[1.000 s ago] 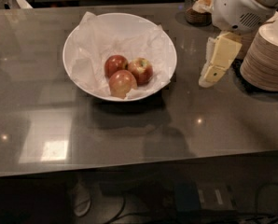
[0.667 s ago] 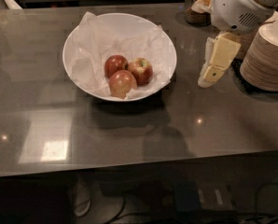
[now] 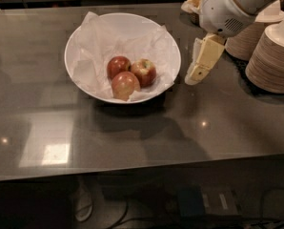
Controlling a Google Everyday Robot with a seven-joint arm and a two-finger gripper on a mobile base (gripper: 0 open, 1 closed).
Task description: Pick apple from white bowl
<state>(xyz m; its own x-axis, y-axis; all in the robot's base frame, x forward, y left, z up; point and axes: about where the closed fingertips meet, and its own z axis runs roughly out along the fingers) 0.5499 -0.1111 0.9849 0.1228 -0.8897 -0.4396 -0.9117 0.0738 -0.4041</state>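
The white bowl, lined with crumpled white paper, sits on the dark table. Three apples lie together in it. The apple with a yellow-green patch around its stem dimple is the right one. A dark red apple lies to its left and a paler orange-red apple in front. My gripper hangs on the white arm just right of the bowl's rim, above the table, pointing down. It holds nothing that I can see.
Stacks of tan paper bowls stand at the right edge, close behind the arm. A small brown container stands at the back right. The table's front edge runs across the lower view.
The view has not shifted; the bowl sits in the same place, and the arm a little further to the left. The gripper has moved closer to the bowl.
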